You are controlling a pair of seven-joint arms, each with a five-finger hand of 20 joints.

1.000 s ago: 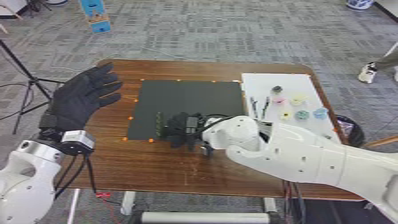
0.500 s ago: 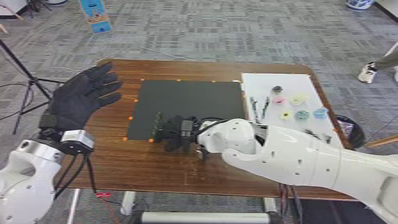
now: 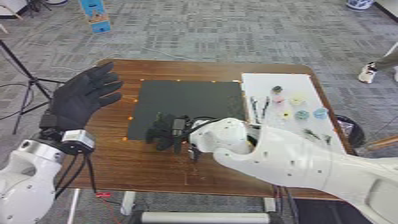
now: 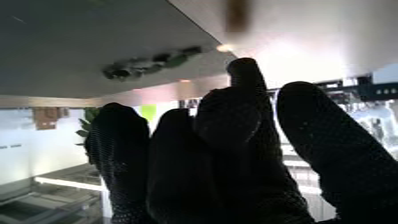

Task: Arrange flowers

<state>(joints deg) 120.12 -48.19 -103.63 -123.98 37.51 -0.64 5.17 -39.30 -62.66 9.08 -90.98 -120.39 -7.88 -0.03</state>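
Observation:
In the head view my right hand [image 3: 165,136] is at the near left corner of the black mat [image 3: 191,95], its fingers closed. A green stem [image 3: 160,119] lies on the mat, partly hidden behind this hand. The right wrist view shows the leafy stem [image 4: 147,65] on the dark surface beyond my right hand [image 4: 213,160], apart from its fingertips. My left hand [image 3: 78,100] is held open at the table's left side. On the white board [image 3: 266,80] are a pink flower [image 3: 278,99], a yellow flower [image 3: 298,100], a blue flower [image 3: 321,113] and dark stems [image 3: 254,109].
The brown table [image 3: 222,175] surrounds the mat and board. Small orange markers line the mat's edges. A black tripod [image 3: 34,80] stands on the floor to the left, and a dark bin [image 3: 351,131] stands by the table's right edge. Green sprigs [image 3: 311,134] lie at the board's near end.
My right hand has moved left and slightly nearer, covering the lower part of the stem on the mat. More of the board's near end shows. The left hand has stayed still.

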